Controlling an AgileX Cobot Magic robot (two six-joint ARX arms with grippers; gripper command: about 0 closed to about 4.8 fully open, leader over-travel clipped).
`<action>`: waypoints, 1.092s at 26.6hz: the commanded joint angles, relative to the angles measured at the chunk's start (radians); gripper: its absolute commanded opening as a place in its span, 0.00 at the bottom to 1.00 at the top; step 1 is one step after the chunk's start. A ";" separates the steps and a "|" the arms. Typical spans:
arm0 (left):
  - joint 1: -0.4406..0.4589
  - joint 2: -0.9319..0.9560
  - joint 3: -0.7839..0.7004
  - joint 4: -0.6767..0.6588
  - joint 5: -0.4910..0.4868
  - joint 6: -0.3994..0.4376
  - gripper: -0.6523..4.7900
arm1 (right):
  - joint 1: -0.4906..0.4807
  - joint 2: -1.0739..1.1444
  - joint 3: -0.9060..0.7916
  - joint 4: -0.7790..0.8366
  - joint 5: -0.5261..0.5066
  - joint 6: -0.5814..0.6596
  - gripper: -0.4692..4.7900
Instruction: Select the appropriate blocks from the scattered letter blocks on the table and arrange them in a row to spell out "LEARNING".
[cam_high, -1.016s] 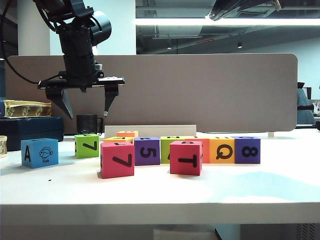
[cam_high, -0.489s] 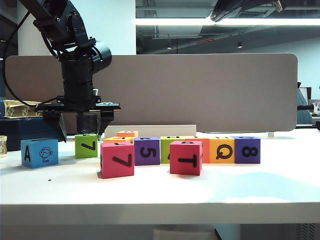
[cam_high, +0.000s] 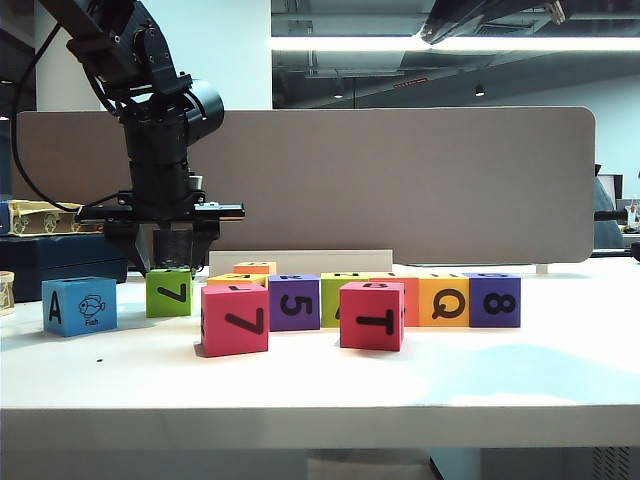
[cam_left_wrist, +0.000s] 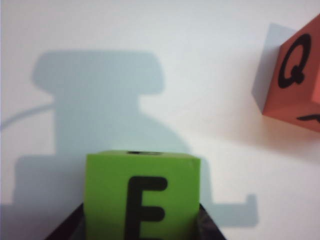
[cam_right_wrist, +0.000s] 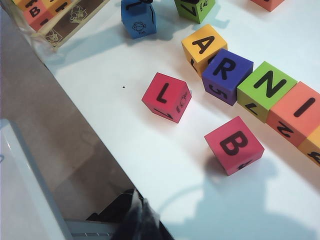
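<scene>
My left claw (cam_high: 168, 262) hangs point-down over the far left of the white surface (cam_high: 320, 385), its two fingers set either side of the green block (cam_high: 169, 292); the left wrist view shows that block (cam_left_wrist: 142, 195) with an E on top and a dark finger (cam_left_wrist: 67, 231) against each flank. Whether the jaws press the block or merely stand against it I cannot tell, and it sits on the surface.

To its left stands a blue block (cam_high: 79, 305) with an A and a fish drawing on its near face. To its right, nearer the front, a red block (cam_high: 235, 319) shows a 7 toward the exterior camera and an L (cam_right_wrist: 166, 97) on top. A second red block (cam_high: 372, 315) — T in front, B (cam_right_wrist: 233, 145) on top — stands apart to the right.

Behind these runs a row of touching blocks: yellow A (cam_right_wrist: 204, 46), purple R (cam_right_wrist: 227, 76), green N (cam_right_wrist: 266, 91) and orange I (cam_right_wrist: 294, 114) by their tops, then an orange Q block (cam_high: 443, 299) and a purple 8 block (cam_high: 495, 299) by their near faces. A small orange block (cam_high: 255, 267) lies farther back.

My right claw (cam_right_wrist: 142, 220) shows only as a dark blur at the near edge of the surface in its wrist view — it is shut, with nothing in it. A grey-brown partition (cam_high: 400, 180) closes the far side.
</scene>
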 joint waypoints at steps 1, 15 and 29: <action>-0.001 -0.018 0.004 -0.011 0.070 0.063 0.56 | 0.001 -0.004 0.004 0.007 -0.006 -0.002 0.09; -0.002 -0.089 0.063 -0.229 0.159 0.237 0.56 | 0.001 -0.003 0.004 0.016 -0.006 -0.002 0.09; -0.002 -0.078 0.063 -0.306 0.227 0.244 0.56 | 0.001 -0.003 0.004 0.015 -0.006 -0.002 0.09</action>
